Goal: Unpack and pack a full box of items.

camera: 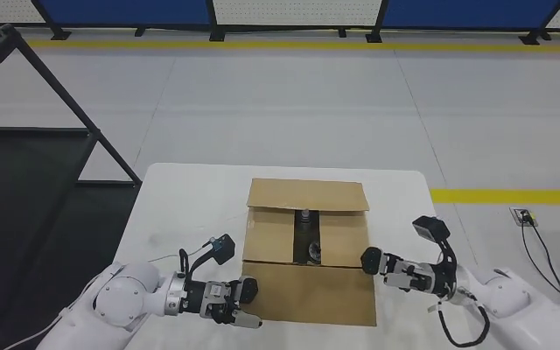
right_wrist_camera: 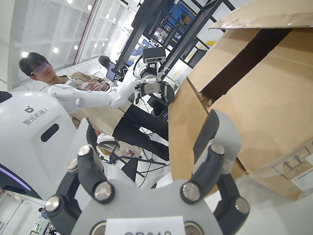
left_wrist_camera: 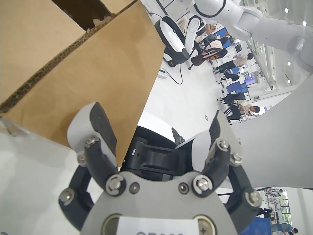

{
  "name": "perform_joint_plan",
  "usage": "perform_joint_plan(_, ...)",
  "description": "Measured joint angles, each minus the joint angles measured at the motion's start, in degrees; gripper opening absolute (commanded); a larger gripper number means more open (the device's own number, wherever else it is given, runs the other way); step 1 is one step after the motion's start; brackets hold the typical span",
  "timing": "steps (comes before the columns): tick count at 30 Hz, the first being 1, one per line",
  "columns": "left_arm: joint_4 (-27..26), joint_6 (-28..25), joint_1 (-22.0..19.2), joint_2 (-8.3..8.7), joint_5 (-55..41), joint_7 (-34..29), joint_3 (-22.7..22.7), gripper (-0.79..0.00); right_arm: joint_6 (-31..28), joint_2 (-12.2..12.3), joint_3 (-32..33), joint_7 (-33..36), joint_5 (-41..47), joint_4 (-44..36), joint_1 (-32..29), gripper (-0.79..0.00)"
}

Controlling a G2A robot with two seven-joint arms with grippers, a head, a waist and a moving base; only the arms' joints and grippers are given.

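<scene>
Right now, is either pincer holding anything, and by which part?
Nothing is held. The left pincer and the right pincer are both open, each straddling a side edge of the cardboard box's near flap.

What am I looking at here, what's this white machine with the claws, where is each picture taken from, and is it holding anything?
It is a robot with two arms, each ending in a two-fingered gripper. The wide picture looks down from a camera above the arms at a white table. The other two pictures come from cameras on the wrists, so each shows its own gripper up close. On the table stands one cardboard box with its flaps open. Dark items sit inside, too small to name. The left gripper is at the left side of the near flap, the right gripper at its right side. Both are open: in each wrist picture an edge of the cardboard passes between the fingers, but nothing is clamped.
</scene>
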Motion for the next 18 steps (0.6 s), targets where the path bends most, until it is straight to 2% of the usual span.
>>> perform_joint_plan(7, 0.0, 0.0, 0.0, 0.00, 0.0, 0.0, 0.0, 0.000, 13.2, -2.9, -1.0, -8.4, 3.4, 0.5, 2.8, 0.000)
perform_joint_plan(10, 0.0, 0.0, 0.0, 0.00, 0.0, 0.0, 0.0, 0.000, 18.0, -4.1, -1.7, -8.2, 4.5, 1.3, 4.1, 0.000)
perform_joint_plan(14, 0.0, 0.0, 0.0, 0.00, 0.0, 0.0, 0.0, 0.000, 21.6, -5.5, -2.0, -7.2, 5.8, 3.4, 5.3, 0.000)
perform_joint_plan(18, 0.0, 0.0, 0.0, 0.00, 0.0, 0.0, 0.0, 0.000, 23.2, -6.9, -2.2, -9.5, 6.4, 5.3, 6.3, 0.000)
